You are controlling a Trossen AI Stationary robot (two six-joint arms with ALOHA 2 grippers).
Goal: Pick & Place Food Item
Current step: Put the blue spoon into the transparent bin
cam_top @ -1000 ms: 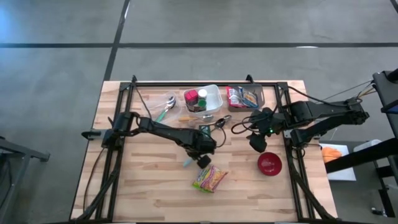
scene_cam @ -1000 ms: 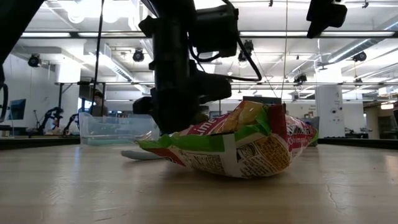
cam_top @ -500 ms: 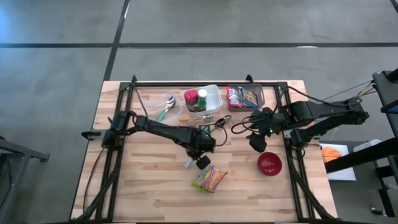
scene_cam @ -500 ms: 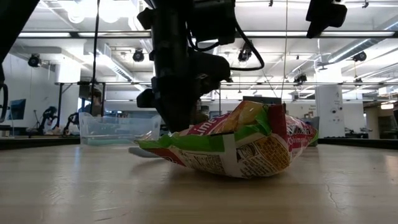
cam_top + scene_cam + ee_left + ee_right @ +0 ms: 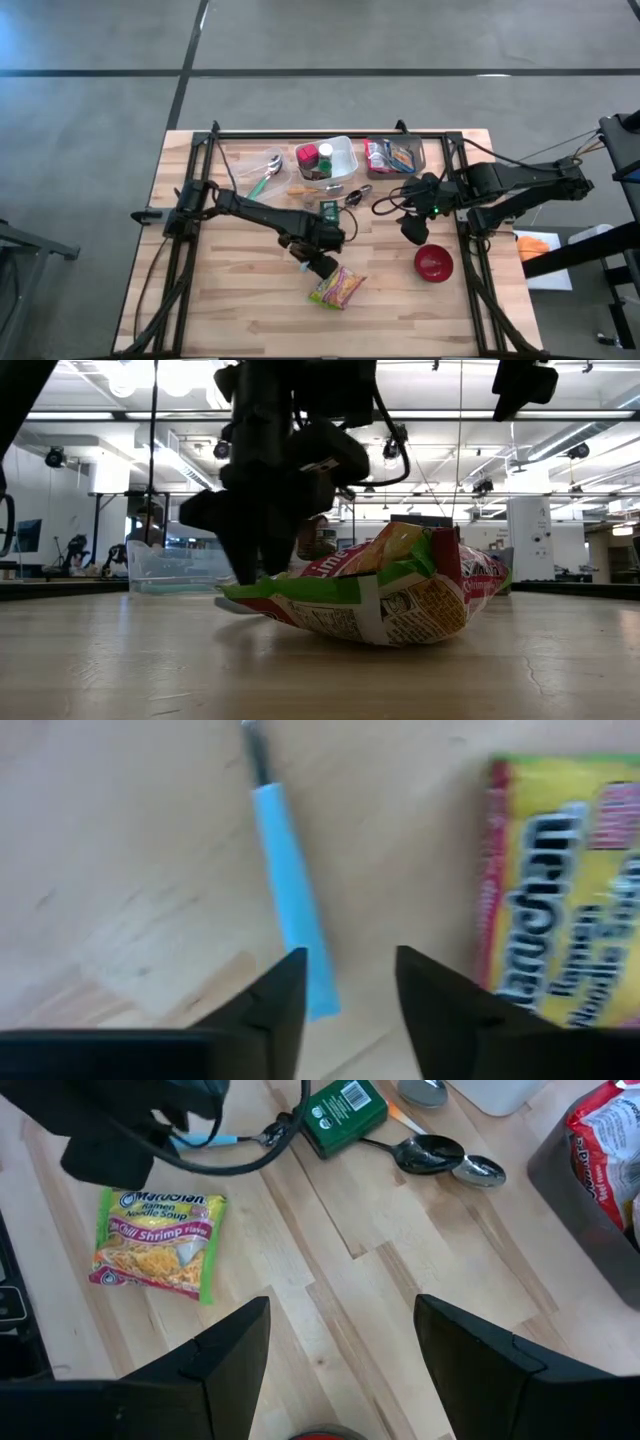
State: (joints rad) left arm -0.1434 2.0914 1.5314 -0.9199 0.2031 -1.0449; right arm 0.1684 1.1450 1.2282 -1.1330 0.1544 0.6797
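A: Where is the food item, and what is your left end effector [image 5: 318, 268] doing?

B: The ramen packet [image 5: 337, 288] lies flat on the desk [image 5: 230, 310], near the front edge. My left end effector hangs just beside its corner, fingers [image 5: 275, 1010] spread with nothing between them, so the packet rests free

A: Anything in the way?

B: A blue-handled utensil [image 5: 290, 915] lies under my fingers, beside the packet. The red bowl [image 5: 433, 263] sits apart; my right end effector [image 5: 412, 230] waits spread behind it
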